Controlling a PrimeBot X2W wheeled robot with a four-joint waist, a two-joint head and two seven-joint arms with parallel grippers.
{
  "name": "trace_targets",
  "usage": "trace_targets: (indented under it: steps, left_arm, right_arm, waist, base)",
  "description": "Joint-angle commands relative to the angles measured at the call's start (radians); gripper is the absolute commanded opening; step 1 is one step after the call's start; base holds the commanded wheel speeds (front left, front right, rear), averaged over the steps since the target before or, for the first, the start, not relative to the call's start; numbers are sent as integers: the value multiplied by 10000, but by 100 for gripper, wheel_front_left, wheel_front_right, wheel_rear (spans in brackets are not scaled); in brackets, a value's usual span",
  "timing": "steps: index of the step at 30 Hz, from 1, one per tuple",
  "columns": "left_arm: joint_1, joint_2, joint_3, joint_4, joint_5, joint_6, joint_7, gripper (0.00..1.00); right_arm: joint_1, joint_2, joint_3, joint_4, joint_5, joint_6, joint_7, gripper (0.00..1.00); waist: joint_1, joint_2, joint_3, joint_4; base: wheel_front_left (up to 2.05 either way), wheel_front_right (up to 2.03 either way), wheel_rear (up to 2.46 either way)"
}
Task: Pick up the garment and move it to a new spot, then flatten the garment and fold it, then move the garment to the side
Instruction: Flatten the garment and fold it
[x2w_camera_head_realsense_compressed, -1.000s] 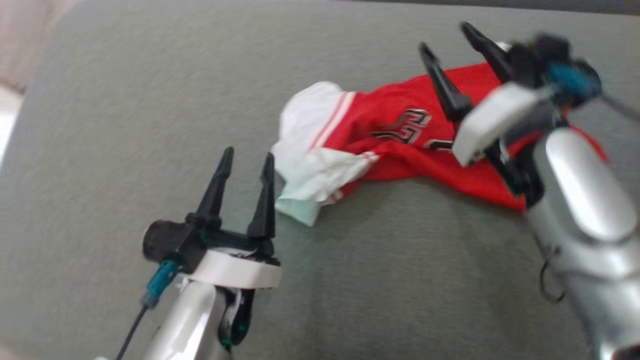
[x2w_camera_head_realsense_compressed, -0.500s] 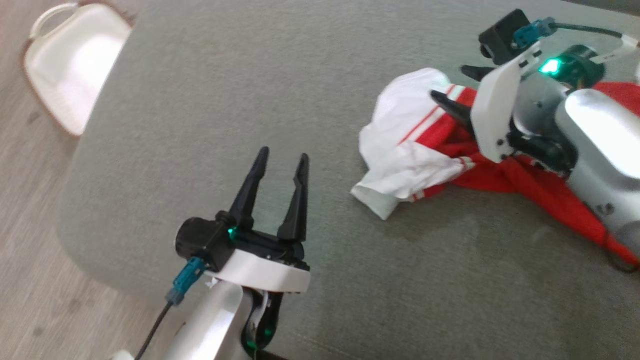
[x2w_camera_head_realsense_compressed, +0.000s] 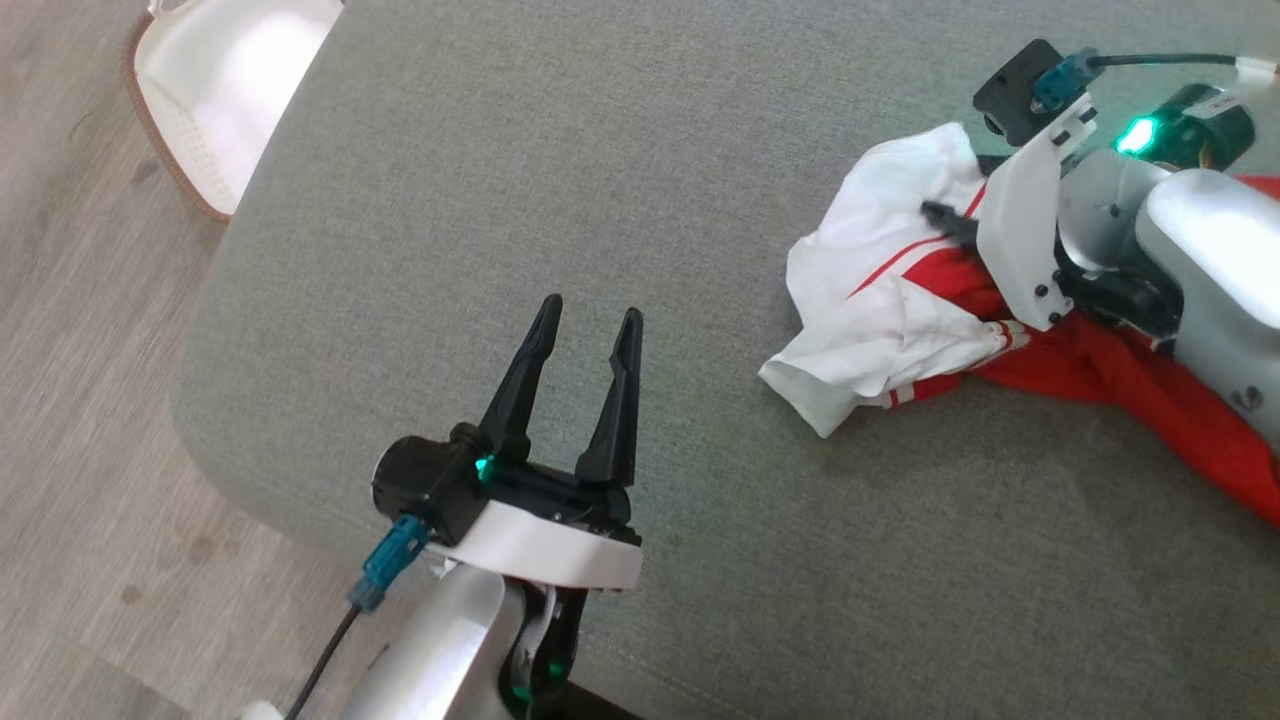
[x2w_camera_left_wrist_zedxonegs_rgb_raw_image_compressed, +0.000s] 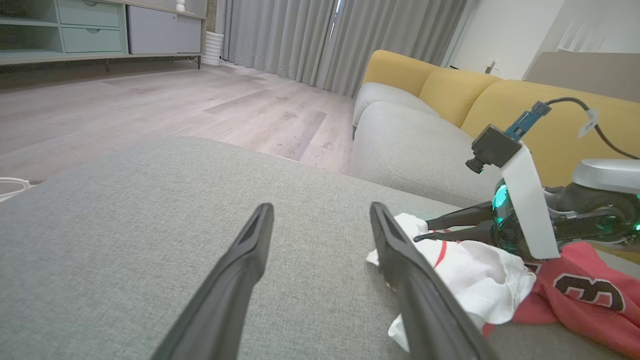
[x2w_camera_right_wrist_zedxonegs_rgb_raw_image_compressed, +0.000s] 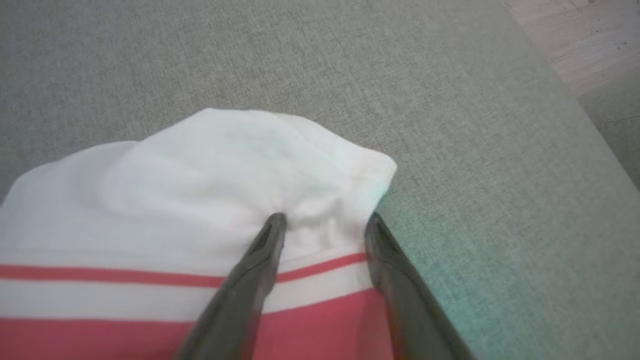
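**Head view.** A grey upholstered seat (x2w_camera_head_realsense_compressed: 600, 180) is shown from above, with wood-look floor (x2w_camera_head_realsense_compressed: 80, 350) at 9 o'clock. The garment (x2w_camera_head_realsense_compressed: 880, 320), a red jersey with white, red-striped sleeves, is seen crumpled on the seat at 2 to 3 o'clock. Its red body is trailed toward 4 o'clock under the right forearm. The right gripper (x2w_camera_head_realsense_compressed: 955, 190) is laid into the white part of the garment from 3 o'clock. The left gripper (x2w_camera_head_realsense_compressed: 592, 308) is held over bare upholstery at 6 to 7 o'clock, well apart from the garment, with its fingers spread. A white perforated basket (x2w_camera_head_realsense_compressed: 190, 150) with a brown rim is set on the floor at 10 to 11 o'clock. Its inside is washed out by glare, so its contents cannot be told

**Right wrist view.** The right gripper's two fingers are seen apart, astride a bunched fold at the edge of the white sleeve. The finger at 7 o'clock is pressed onto the cloth and the finger at 5 o'clock is placed at the cloth's edge. A closed pinch is not shown

**Left wrist view.** The garment is seen at 4 o'clock, with a black numeral 3 displayed on its red body. A yellow-backed sofa (x2w_camera_left_wrist_zedxonegs_rgb_raw_image_compressed: 450, 85) is shown at 1 o'clock, and a cabinet (x2w_camera_left_wrist_zedxonegs_rgb_raw_image_compressed: 90, 30) with its drawers shut at 10 to 11 o'clock
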Motion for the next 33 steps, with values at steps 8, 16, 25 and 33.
trace_targets:
  steps: [8, 16, 25, 33]
  left_arm:
    - [-250, 43, 271, -289, -3, 71, -95, 100]
    - [-300, 43, 307, -286, 12, 56, -95, 100]
    - [-292, 43, 580, -250, 175, 78, -95, 100]
    - [-250, 43, 1543, -113, 847, -54, -95, 100]
  right_arm:
    - [-1198, 46, -133, 1144, -493, -7, -2173, 0]
    - [-2589, 588, -1134, 3977, -1857, -7, -4695, 0]
    - [-2995, 1533, -2474, 6599, -3323, -7, -6588, 100]
    - [-1875, 2397, -3840, 6637, -3188, -7, -7338, 100]
  waist:
    - [0, 0, -24, -5]
    - [0, 0, -36, -68]
    - [0, 0, -211, -553]
    - [0, 0, -963, -1981]
  base:
    - [0, 0, 0]
    - [0, 0, 0]
    - [0, 0, 0]
    - [0, 0, 0]
